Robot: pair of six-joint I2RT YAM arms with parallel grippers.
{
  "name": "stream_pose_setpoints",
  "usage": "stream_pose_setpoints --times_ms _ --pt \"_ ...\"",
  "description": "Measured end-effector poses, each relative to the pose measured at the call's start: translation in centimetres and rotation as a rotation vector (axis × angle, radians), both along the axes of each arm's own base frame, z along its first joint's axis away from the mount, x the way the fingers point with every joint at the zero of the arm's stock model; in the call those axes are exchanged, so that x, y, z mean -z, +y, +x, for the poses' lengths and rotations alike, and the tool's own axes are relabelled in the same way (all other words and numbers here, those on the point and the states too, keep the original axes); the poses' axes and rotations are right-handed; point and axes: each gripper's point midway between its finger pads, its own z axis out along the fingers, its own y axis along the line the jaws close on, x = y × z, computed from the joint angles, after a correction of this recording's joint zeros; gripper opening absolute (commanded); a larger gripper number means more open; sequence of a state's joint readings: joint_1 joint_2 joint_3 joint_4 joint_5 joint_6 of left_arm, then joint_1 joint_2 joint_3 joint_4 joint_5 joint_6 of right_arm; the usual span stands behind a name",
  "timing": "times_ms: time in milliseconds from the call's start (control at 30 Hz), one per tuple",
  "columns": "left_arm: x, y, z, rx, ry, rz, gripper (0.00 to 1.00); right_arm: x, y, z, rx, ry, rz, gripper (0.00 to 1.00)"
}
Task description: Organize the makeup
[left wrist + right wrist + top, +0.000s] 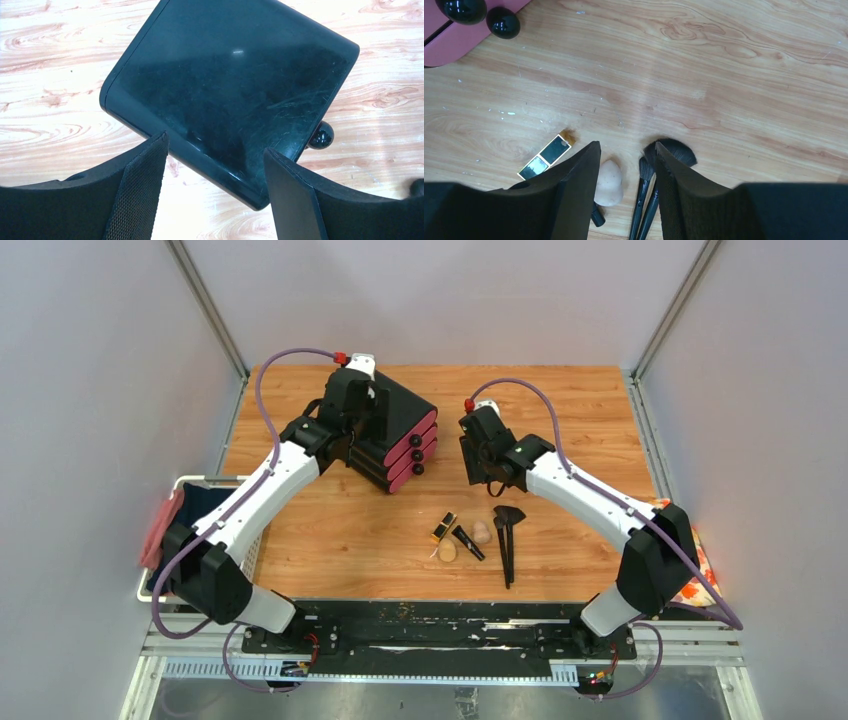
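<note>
The makeup lies in a cluster on the wooden table: a black-and-gold case (pixel 444 527), a short black tube (pixel 467 542), two beige sponges (pixel 481 531) (pixel 447 551) and black brushes (pixel 507 540). My right gripper (pixel 487 468) hovers open behind them. Its wrist view shows the gripper (pixel 626 150) empty above one sponge (pixel 609 182), with the case (pixel 546 156), the tube (pixel 597 217) and the brushes (pixel 649 195) below. My left gripper (pixel 365 410) is open over the black box with pink drawers (pixel 395 435). In its wrist view the gripper (pixel 215 150) straddles the near corner of the box (pixel 230 85).
A white basket (pixel 185 483) holding blue and pink cloth hangs off the table's left edge. An orange floral cloth (pixel 695 580) lies at the right edge under the right arm. Black drawer knobs (pixel 503 22) face the makeup. Grey walls stand close around.
</note>
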State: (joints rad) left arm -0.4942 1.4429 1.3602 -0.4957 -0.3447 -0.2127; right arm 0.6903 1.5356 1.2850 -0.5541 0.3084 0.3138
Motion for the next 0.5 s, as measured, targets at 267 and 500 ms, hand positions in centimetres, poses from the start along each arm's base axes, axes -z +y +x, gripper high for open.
stream_pose_setpoints --times_ms 267,500 --pt "1.0 0.1 0.6 -0.007 0.017 0.036 0.76 1.4 0.4 -0.8 -0.027 0.049 0.012 0.49" --pt "0.8 -0.8 4.2 -0.020 0.007 0.089 0.39 3.2 0.6 -2.1 -0.059 0.110 0.019 0.52"
